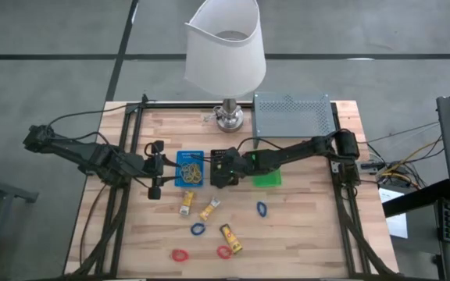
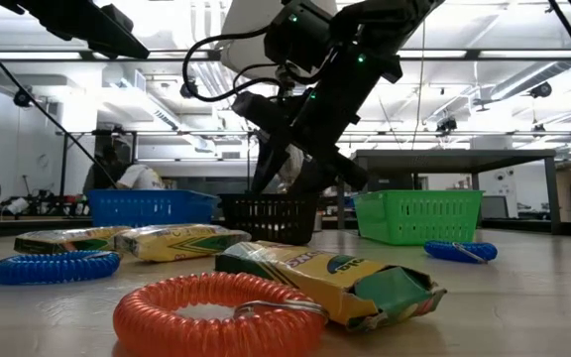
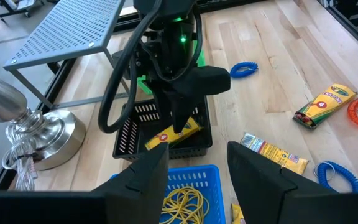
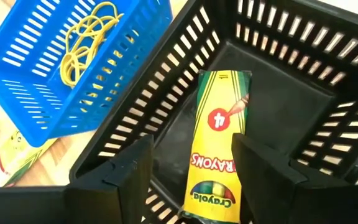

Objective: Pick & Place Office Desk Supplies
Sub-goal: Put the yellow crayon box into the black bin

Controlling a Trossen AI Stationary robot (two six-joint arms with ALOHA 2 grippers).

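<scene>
1. Plainly, the crayon packet (image 4: 216, 146) lies inside the black tray (image 4: 303, 93), yellow with a red circle, reading "CRAYONS", "4" and "Crayola"; its lower end is partly covered by the right gripper's fingers.
2. The right gripper (image 4: 191, 171) hangs over the black tray, fingers spread on either side of the packet; whether they touch it cannot be made out.
3. Just beside the black tray, the blue tray (image 4: 23, 46) holds a tangle of yellowish rubber bands (image 4: 86, 37).
4. On the black tray's other side stands the green tray (image 2: 419, 213), mostly hidden by the arm from above.
5. Nearer the table's front edge than the black tray lie three more yellow packets (image 1: 208, 211), blue rings (image 1: 198, 229) and red rings (image 1: 180, 254).
6. The left gripper (image 1: 156, 168) waits beside the blue tray, fingers apart and empty.
</scene>
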